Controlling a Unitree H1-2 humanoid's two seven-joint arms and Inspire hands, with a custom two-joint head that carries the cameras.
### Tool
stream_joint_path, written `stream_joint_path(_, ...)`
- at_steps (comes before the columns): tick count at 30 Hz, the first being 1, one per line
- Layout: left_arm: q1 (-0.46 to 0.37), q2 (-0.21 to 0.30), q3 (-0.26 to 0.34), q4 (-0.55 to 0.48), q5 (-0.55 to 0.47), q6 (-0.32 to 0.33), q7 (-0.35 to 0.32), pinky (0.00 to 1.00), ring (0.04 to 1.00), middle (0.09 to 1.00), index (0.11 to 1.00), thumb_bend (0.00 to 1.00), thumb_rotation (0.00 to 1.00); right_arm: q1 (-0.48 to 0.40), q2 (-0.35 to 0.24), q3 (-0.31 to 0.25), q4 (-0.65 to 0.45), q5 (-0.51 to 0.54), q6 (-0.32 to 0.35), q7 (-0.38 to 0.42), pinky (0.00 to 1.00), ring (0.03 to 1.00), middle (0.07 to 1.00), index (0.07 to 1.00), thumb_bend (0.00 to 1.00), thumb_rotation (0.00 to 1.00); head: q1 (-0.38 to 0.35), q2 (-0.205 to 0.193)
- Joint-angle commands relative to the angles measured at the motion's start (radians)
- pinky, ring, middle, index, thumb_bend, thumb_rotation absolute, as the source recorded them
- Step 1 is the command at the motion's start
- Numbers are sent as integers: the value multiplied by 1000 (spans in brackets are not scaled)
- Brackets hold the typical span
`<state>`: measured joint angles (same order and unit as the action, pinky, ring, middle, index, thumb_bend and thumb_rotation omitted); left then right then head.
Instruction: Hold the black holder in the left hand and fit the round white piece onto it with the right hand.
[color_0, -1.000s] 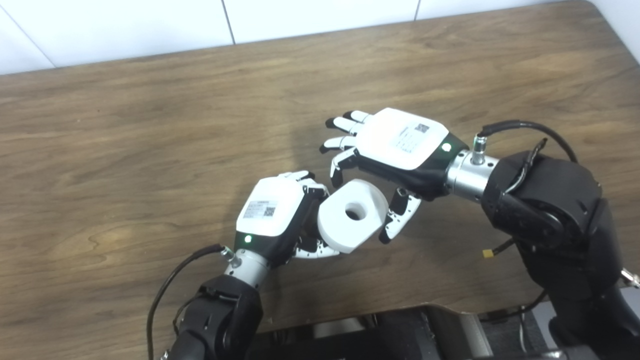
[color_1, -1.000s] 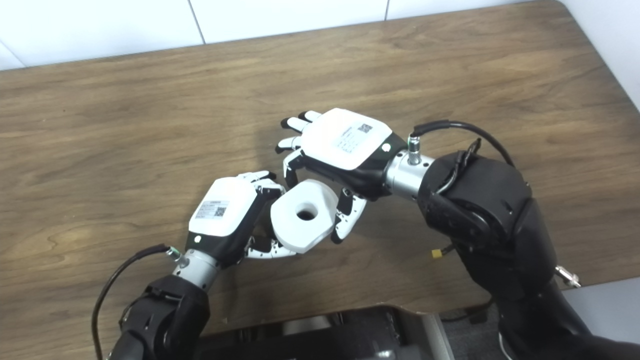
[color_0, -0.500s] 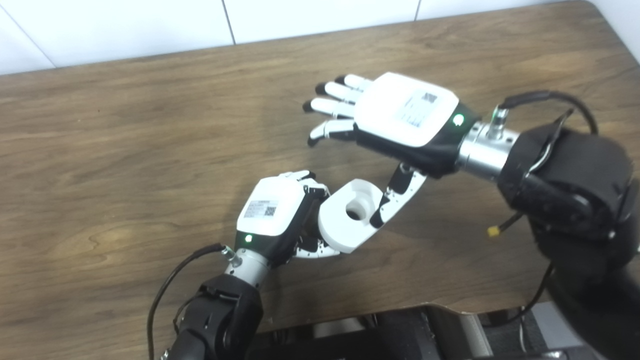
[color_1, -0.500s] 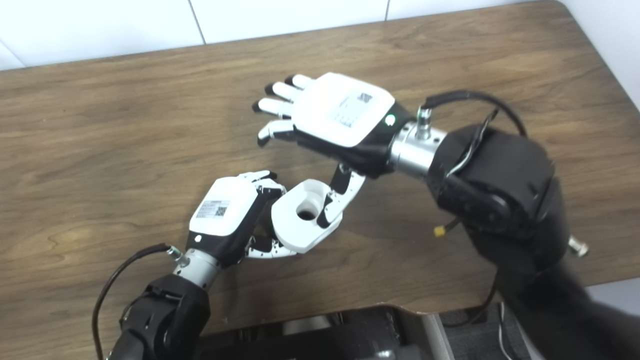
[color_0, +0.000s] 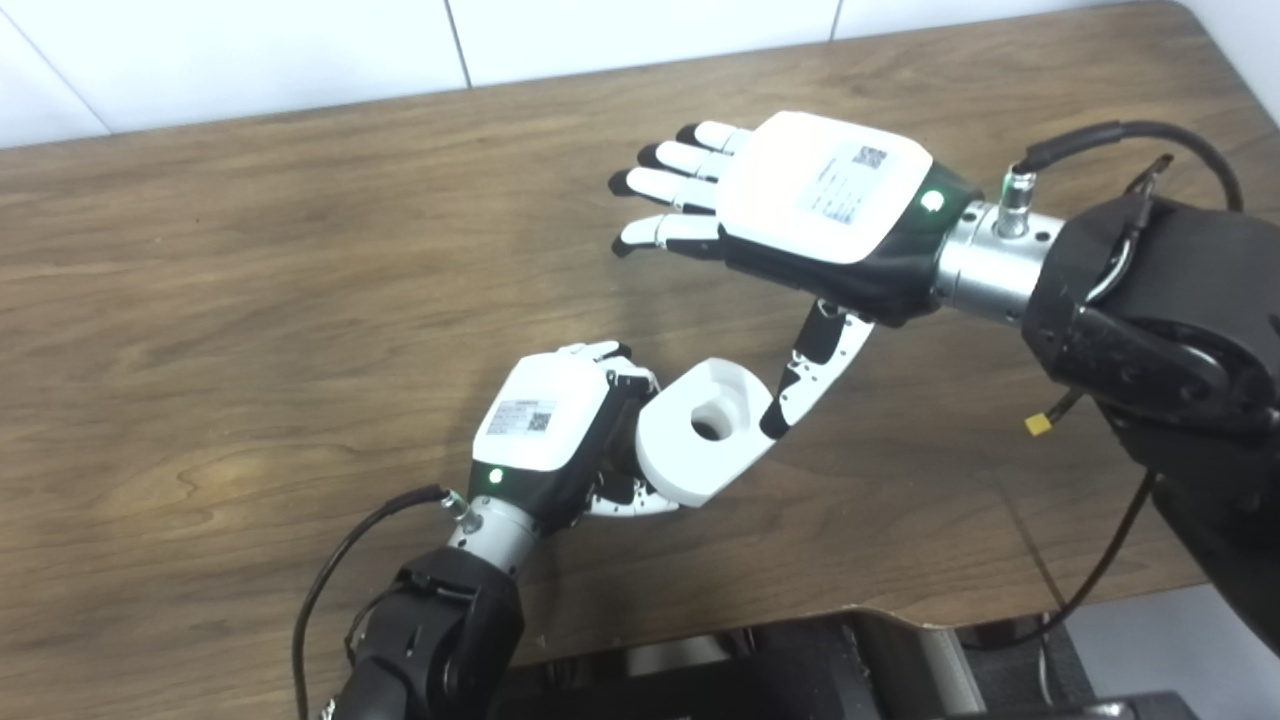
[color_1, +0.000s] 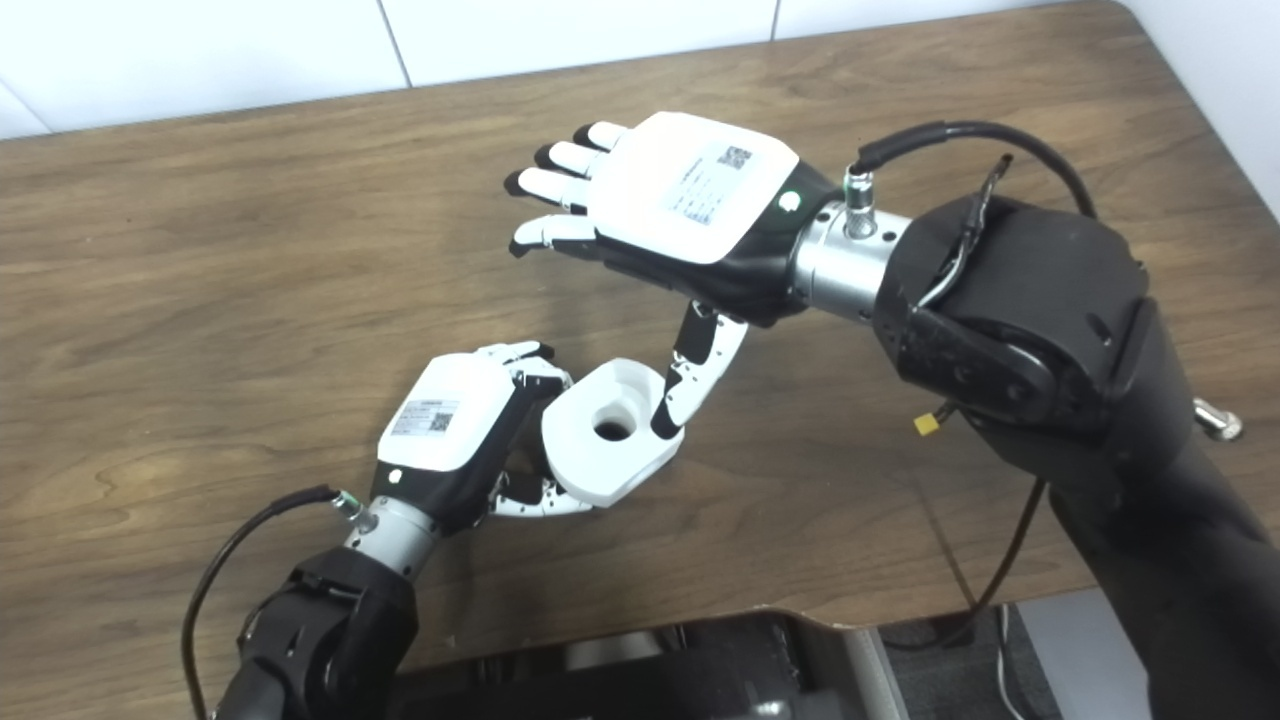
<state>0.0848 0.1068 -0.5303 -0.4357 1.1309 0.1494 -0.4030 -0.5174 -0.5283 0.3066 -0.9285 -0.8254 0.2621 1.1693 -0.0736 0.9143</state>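
Gripping low over the table (color_0: 250, 280), the left hand (color_0: 545, 430) was closed around the round white piece (color_0: 705, 430). Above it, the right hand (color_0: 800, 200) hung open and empty, thumb near the rim. Fitting looked done; the black holder itself could not be made out.

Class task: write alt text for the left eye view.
A left robot hand grips a round white piece with a centre hole above a wooden table. The open right robot hand hovers above it, thumb pointing down beside the piece.
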Motion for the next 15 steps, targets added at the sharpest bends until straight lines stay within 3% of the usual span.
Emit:
stream_joint_path(1,14,18,-9,31,-4,10,-76,849,841,772,489,520,58,-31,-3,-27,-21,-1,54,99,1000,1000,989,868,1000,442,2,1)
stream_joint_path(10,-9,10,-19,-9,51,47,-201,870,848,782,495,522,78,-13,-2,-63,-21,0,52,96,1000,1000,987,860,1000,466,13,4)
stream_joint_path(12,-13,6,-17,-27,53,58,-249,877,856,795,634,791,234,-13,-7,-73,-21,1,50,94,1000,1000,985,861,1000,466,13,4)
stream_joint_path(15,-18,4,-14,-54,54,68,-308,880,863,814,725,887,299,-14,-15,-92,-21,4,64,94,1000,1000,981,860,1000,446,21,4)
